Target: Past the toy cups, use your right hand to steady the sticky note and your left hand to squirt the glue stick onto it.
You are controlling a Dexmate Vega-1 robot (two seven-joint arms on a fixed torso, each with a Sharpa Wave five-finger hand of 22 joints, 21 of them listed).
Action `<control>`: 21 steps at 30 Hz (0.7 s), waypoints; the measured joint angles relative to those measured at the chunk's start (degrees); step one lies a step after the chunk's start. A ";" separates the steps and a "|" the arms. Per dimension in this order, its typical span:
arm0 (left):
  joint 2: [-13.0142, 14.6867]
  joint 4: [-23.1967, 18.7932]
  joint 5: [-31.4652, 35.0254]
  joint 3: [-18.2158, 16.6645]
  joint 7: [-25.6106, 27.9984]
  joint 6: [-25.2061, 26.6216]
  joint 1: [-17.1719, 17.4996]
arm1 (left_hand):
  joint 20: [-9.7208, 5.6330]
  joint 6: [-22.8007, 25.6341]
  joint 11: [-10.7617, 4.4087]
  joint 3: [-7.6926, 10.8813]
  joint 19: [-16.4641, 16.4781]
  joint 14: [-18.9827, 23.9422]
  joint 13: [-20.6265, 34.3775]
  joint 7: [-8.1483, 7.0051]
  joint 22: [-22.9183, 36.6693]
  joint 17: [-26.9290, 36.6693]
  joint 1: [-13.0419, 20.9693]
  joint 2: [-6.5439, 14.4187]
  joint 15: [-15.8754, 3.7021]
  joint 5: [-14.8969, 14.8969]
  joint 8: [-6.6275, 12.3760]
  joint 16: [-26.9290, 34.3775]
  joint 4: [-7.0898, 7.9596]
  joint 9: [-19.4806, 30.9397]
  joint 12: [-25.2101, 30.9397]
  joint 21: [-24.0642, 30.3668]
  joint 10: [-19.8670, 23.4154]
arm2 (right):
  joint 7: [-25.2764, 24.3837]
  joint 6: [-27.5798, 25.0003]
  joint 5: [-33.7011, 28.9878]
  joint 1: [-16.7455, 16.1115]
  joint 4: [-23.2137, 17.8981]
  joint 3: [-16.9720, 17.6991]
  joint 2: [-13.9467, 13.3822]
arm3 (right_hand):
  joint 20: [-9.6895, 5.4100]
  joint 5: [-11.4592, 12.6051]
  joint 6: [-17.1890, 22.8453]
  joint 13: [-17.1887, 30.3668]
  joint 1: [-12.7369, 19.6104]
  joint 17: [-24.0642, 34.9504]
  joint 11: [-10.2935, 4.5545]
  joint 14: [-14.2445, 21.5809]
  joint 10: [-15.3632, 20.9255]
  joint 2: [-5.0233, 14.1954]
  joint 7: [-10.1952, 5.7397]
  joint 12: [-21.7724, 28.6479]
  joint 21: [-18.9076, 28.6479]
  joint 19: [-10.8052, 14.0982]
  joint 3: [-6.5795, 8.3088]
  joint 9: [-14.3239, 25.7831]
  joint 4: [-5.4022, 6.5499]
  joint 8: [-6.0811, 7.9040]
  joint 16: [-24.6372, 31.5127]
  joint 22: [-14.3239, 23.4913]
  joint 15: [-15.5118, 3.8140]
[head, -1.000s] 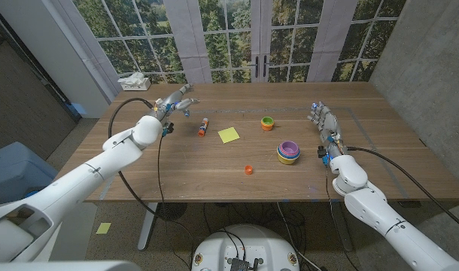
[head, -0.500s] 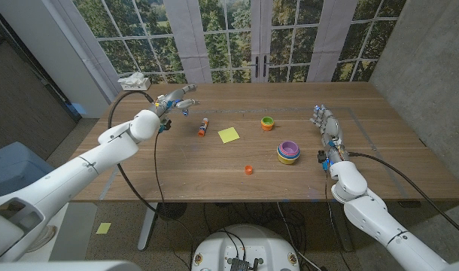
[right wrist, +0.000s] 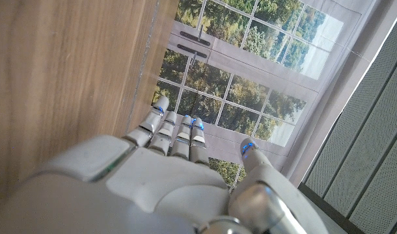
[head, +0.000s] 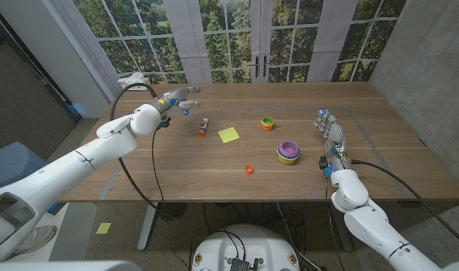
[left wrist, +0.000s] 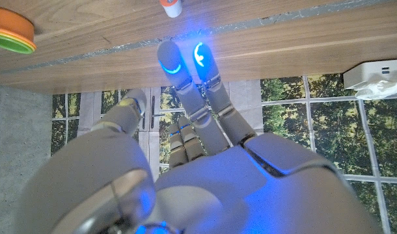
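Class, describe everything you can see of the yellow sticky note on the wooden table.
The yellow sticky note is a small square of thin paper, plain as far as the head view shows. It lies flat on the wooden table, turned at an angle to the table's edges, between the glue stick and the toy cups. Nothing touches it but the table.

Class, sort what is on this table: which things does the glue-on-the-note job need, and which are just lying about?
Needed for the job:
sticky note
glue stick
left hand
right hand

Just lying about:
stacked toy cups
green-and-orange cup
small orange cup
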 measured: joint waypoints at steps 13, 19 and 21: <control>1.67 -2.72 6.51 1.35 -5.26 1.75 -1.85 | 0.51 6.74 -0.18 -1.23 -1.72 -0.88 -0.01 -1.04 0.11 -1.07 8.51 -1.06 0.08 -2.24 0.63 1.33 -0.25 -0.01 0.49 3.00 4.29 | -0.91 1.46 -1.75 -1.38 -0.64 0.68 0.93 | 0.19 -0.21 1.03 0.00 0.00 -0.26 0.42 0.61 0.82 0.00 0.40 0.00 -0.66 0.60 -0.47 0.00 -0.80 0.26 0.54 -0.01 -0.01; 2.12 -3.53 10.33 2.05 -8.41 2.47 -2.94 | 0.51 7.86 -0.60 -1.75 -2.34 -0.91 -0.01 -1.37 0.11 -1.62 11.20 -2.02 0.13 -2.24 0.84 1.72 -0.30 -0.01 0.49 3.51 4.69 | -1.57 1.68 -2.61 -1.73 -0.93 0.87 1.59 | -0.21 -0.21 1.05 0.00 0.00 -0.26 0.40 0.81 0.83 0.00 0.42 0.00 -0.66 1.01 -0.63 0.00 -0.95 0.26 0.73 -0.01 -0.21; 2.56 -4.06 11.77 2.83 -9.76 2.52 -4.31 | 0.61 8.64 -0.65 -2.25 -2.91 -1.10 -0.01 -1.29 0.11 -1.98 12.21 -2.24 -0.06 -2.24 0.84 1.80 -0.14 -0.01 0.50 4.03 5.81 | -2.28 1.79 -3.30 -1.83 -1.05 0.94 1.87 | 0.13 -0.21 1.36 0.00 0.00 -0.26 0.40 0.81 0.83 0.00 0.73 0.00 -0.89 1.34 -0.63 0.00 -0.95 0.26 0.75 -0.01 -0.21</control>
